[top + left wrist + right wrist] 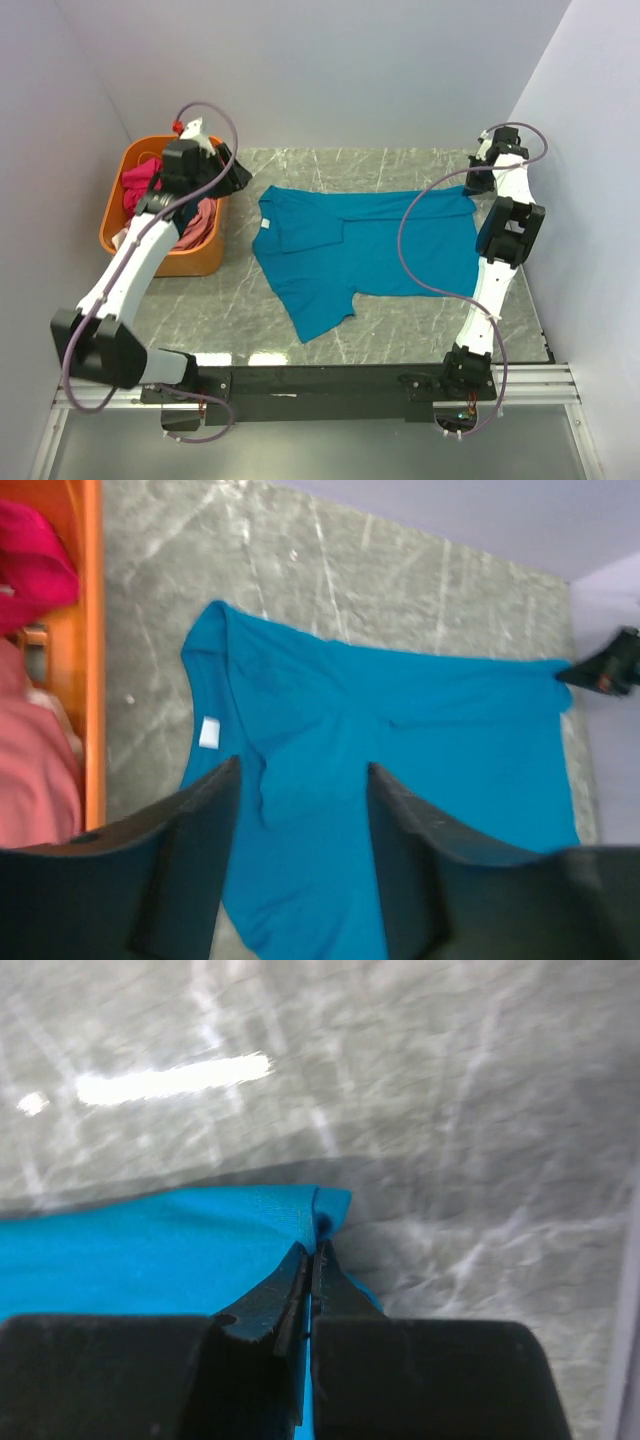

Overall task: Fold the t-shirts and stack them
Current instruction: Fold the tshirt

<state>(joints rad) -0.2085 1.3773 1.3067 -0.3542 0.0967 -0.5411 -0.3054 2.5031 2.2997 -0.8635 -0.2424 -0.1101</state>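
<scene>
The teal t-shirt (370, 250) lies spread but rumpled mid-frame on the marble table (400, 325). Its upper-right corner is nipped between the shut fingers of the right gripper (473, 183). The step looks like flattening it for a first fold. Next the left gripper (235, 175), jaws apart and empty by the orange basket (190, 262) at upper left, needs a matching corner. Only the right wrist view shows cloth in that pinch; the left wrist and top external views show the neck label (208, 732).

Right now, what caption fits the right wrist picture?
Right gripper pinching a corner of the teal t-shirt on the marble table.
</scene>
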